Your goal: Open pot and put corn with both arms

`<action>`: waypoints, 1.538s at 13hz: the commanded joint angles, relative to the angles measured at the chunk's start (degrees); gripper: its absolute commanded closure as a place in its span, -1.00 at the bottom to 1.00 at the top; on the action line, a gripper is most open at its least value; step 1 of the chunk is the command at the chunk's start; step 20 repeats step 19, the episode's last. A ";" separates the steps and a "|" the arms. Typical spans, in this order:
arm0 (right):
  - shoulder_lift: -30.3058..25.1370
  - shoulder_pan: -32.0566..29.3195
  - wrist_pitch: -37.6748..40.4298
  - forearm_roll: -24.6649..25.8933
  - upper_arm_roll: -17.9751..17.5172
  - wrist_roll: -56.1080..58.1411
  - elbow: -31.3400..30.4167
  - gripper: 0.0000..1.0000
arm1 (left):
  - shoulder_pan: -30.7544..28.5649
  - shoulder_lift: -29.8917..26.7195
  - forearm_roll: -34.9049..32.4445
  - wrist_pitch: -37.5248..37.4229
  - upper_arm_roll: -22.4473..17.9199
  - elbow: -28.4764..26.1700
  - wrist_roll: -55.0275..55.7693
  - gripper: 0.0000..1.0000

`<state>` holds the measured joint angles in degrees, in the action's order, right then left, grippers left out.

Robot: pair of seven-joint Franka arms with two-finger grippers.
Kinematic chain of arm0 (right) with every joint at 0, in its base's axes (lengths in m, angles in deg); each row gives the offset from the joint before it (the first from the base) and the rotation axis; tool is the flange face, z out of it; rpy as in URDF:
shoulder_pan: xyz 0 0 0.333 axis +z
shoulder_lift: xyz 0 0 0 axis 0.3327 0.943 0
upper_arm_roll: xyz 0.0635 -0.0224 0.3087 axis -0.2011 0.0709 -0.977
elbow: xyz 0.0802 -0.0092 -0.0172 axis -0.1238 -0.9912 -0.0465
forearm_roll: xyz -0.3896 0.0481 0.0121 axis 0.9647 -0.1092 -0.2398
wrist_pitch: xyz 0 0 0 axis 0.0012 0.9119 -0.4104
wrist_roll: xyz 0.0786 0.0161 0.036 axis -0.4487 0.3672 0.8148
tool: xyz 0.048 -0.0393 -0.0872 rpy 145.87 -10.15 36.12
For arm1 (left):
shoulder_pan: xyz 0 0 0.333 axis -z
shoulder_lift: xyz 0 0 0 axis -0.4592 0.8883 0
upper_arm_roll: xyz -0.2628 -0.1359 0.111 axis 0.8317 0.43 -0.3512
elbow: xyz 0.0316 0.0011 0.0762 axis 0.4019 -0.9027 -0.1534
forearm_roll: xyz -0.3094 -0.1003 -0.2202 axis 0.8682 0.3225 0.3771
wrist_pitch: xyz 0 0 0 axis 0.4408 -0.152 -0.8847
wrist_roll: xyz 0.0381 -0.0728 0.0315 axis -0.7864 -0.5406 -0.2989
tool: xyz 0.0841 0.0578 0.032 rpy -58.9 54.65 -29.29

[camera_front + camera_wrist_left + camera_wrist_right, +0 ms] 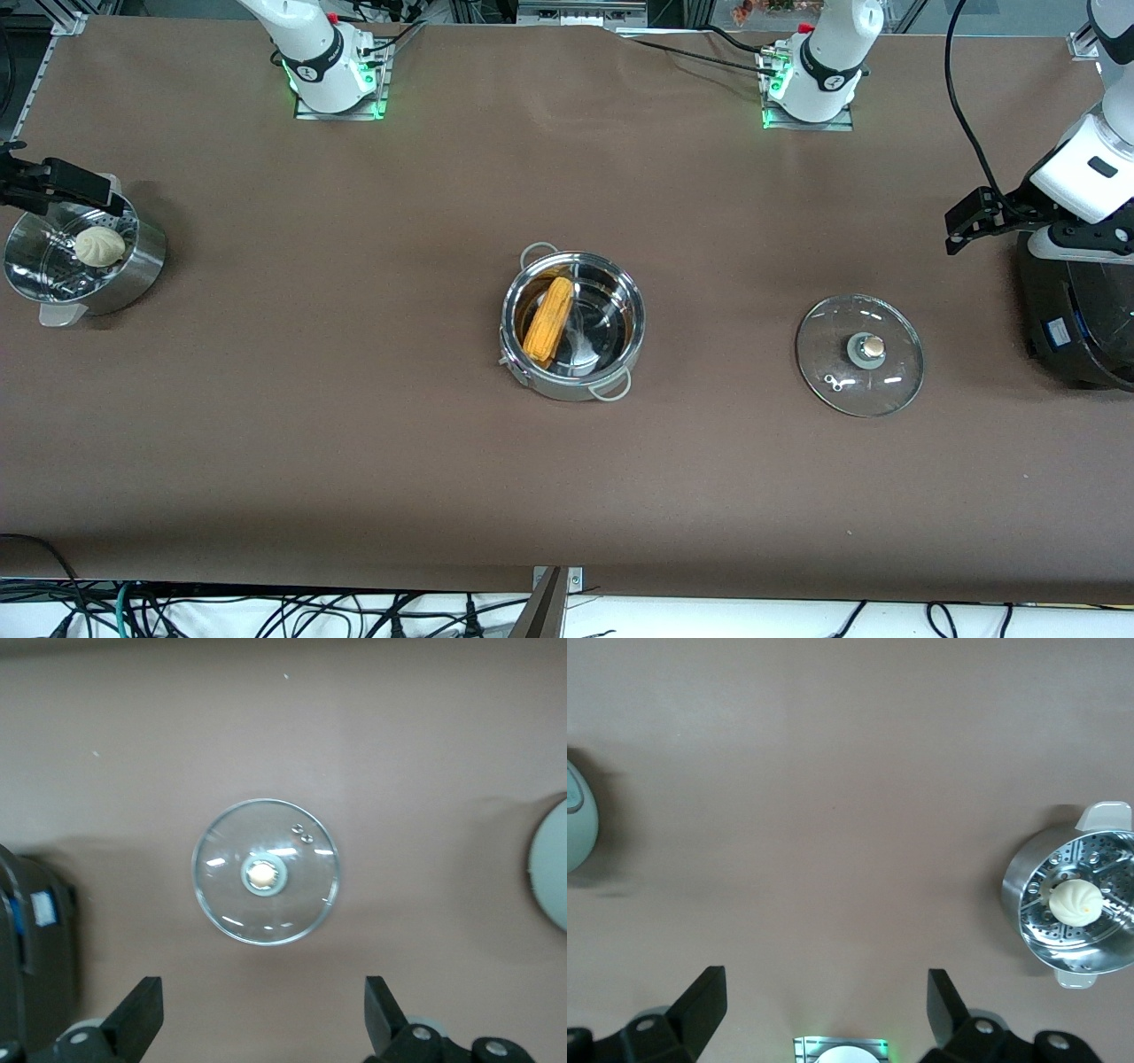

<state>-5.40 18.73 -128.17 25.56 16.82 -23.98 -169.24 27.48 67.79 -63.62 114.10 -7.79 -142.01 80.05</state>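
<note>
Steel pot (572, 326) is holding the stiff, light corn (547, 319); slippery glass lid (859, 354) is lifting best by its knob; left gripper (264, 1019) and right gripper (827, 1010) are waiting wide open, empty

A perforated steel steamer pot (124, 266) sits at the right arm's end of the brown tabletop (354, 425). There's a white bun (98, 245) in it. A black round appliance (1076, 315) sits at the left arm's end.

High front view, two downward wrist views
</note>
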 commanded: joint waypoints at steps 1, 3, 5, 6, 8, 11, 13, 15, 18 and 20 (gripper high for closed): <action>-0.15 0.35 -0.23 1.48 0.25 1.04 -0.72 -1.00 | 0.64 -0.55 2.57 -3.03 -0.58 0.67 2.80 -1.00; -0.06 0.35 -0.31 1.75 0.25 1.04 -0.72 -1.00 | 0.56 -0.55 2.04 -5.14 -0.49 0.76 2.71 -1.00; -0.15 0.61 -0.40 2.10 0.25 1.04 -0.72 -1.00 | 0.47 -0.46 1.95 -5.50 -0.41 0.93 2.71 -1.00; -0.15 0.61 -0.58 2.54 0.25 1.04 -0.72 -0.99 | 0.47 -0.03 1.86 -5.50 -0.32 1.11 2.71 -1.00; 0.03 0.61 -0.75 2.54 0.25 1.04 -0.72 -1.00 | 0.47 0.76 1.86 -6.03 -0.23 2.60 2.71 -1.00; 1.43 0.61 -0.58 2.28 0.25 1.04 -0.11 -0.99 | 0.56 0.94 1.86 -6.38 -0.23 3.13 2.63 -1.00; 1.70 0.79 -0.67 2.19 0.25 1.04 -0.02 -1.00 | 0.38 0.94 1.86 -6.82 -0.23 3.22 2.45 -1.00; 1.78 0.79 -0.58 2.10 0.25 1.04 -0.02 -1.00 | -0.06 0.94 1.86 -6.91 -0.23 3.22 2.36 -1.00; 1.78 0.79 -0.58 2.10 0.25 1.04 -0.02 -1.00 | 0.03 0.94 1.86 -6.91 -0.23 3.22 2.45 -1.00; 1.78 0.61 -0.58 2.10 0.25 1.04 -0.02 -0.99 | -0.06 0.94 1.86 -6.82 -0.14 3.22 2.45 -1.00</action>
